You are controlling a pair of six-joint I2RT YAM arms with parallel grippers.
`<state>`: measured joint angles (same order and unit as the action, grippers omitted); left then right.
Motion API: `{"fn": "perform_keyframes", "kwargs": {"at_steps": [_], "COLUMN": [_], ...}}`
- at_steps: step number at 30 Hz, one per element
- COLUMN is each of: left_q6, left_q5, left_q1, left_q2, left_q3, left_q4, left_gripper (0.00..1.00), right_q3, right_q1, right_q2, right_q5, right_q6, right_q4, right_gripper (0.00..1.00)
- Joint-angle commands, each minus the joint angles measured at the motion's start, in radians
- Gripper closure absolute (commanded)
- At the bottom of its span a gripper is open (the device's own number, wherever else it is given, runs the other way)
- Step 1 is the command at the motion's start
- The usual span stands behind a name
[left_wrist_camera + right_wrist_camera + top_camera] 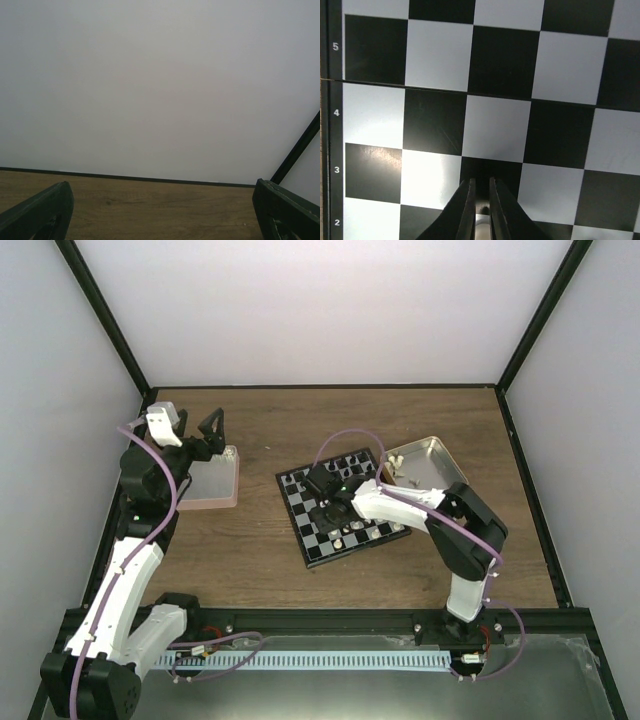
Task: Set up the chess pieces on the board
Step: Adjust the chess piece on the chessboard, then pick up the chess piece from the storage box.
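Wooden desk (pixel 250 430) is lying open around the board (pixel 305 525), sitting angled at centre with chess pieces (pixel 352 530) along its near edge. Your right claw (pixel 481 182) is hanging pinched together low over its squares; your left claw (pixel 203 438) is gaping wide beside the pink tray's (pixel 215 488) far edge.

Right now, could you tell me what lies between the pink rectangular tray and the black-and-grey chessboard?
Nothing: the top view shows only bare brown wooden tabletop between the pink rectangular tray and the small black-and-grey chessboard.
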<state>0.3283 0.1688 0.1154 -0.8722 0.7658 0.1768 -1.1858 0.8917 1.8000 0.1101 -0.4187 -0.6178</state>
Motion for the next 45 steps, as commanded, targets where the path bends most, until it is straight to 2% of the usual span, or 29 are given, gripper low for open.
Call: {"fn": "perform_keyframes", "kwargs": {"at_steps": [1, 24, 28, 32, 37, 41, 45], "left_q6": [-0.017, -0.020, -0.020, -0.020, -0.020, -0.019, -0.017], "left_q5": [-0.002, -0.004, -0.003, -0.001, -0.005, 0.000, 0.003], "left_q1": [-0.005, -0.005, -0.004, -0.005, -0.005, -0.005, -0.005], "left_q2": [0.013, 0.006, 0.005, 0.003, 0.005, 0.009, 0.007], "left_q3": [0.019, 0.020, 0.020, 0.020, 0.021, 0.020, 0.020], "left_q4": [0.005, 0.003, 0.003, 0.004, 0.003, 0.003, 0.004], "left_gripper": [0.00, 0.00, 0.00, 0.00, 0.00, 0.00, 0.00], "right_q3": [-0.030, 0.013, -0.015, -0.130, -0.189, -0.103, 0.000], "right_q1": [0.000, 0.000, 0.000, -0.009, -0.077, -0.174, -0.355], "right_q2": [0.009, -0.023, -0.011, 0.031, -0.024, -0.141, -0.233], "right_q5": [-0.006, -0.063, -0.017, 0.058, 0.102, 0.165, 0.160], "right_q6": [0.008, 0.005, -0.012, -0.047, -0.096, -0.124, -0.134], "right_q4": [-0.004, -0.051, -0.027, -0.017, 0.034, 0.076, 0.108], "right_gripper": [0.90, 0.94, 0.90, 0.86, 0.84, 0.78, 0.69]}}
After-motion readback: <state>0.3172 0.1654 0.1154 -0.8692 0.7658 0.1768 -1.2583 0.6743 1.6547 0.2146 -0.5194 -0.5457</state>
